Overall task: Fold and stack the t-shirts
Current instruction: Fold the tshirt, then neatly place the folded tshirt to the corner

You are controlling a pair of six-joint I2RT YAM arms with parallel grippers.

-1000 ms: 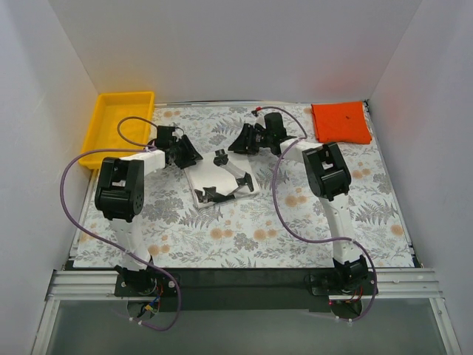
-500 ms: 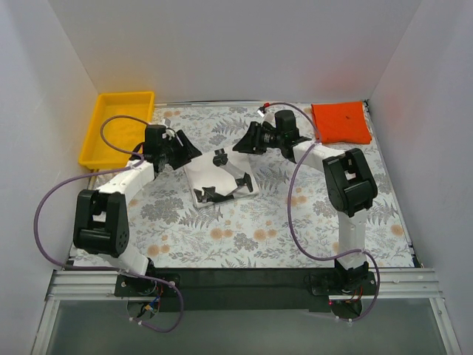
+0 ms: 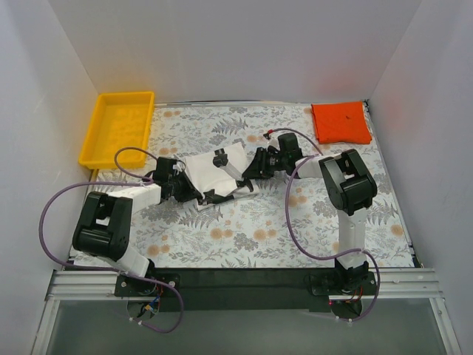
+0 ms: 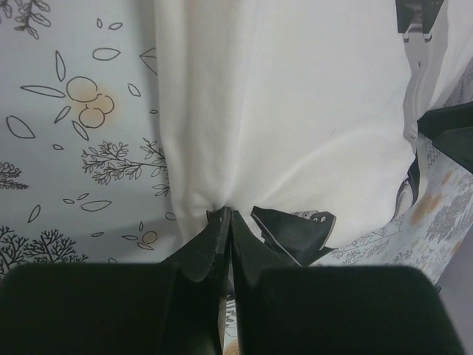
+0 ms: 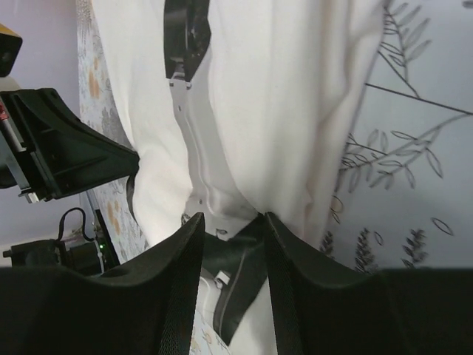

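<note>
The white t-shirt (image 3: 211,170) lies folded and rumpled at the middle of the table, with its black print (image 3: 220,157) showing at the edges. My left gripper (image 3: 188,191) is low at the shirt's left edge. In the left wrist view it (image 4: 227,213) is shut on a pinch of the white t-shirt (image 4: 295,111). My right gripper (image 3: 250,171) is at the shirt's right edge. In the right wrist view it (image 5: 233,218) is partly shut, its jaws pinching the white t-shirt (image 5: 273,89). The orange-red t-shirt (image 3: 340,122) lies folded square at the far right corner.
A yellow tray (image 3: 94,133) stands at the far left corner. White walls close in the leaf-patterned table (image 3: 244,237) on three sides. Purple cables (image 3: 292,222) loop from both arms over the table.
Both grippers came down from the far side onto the white t-shirt's left and right edges. The left jaws shut on the cloth, the right jaws narrowed a little, and the shirt bunched and shifted.
</note>
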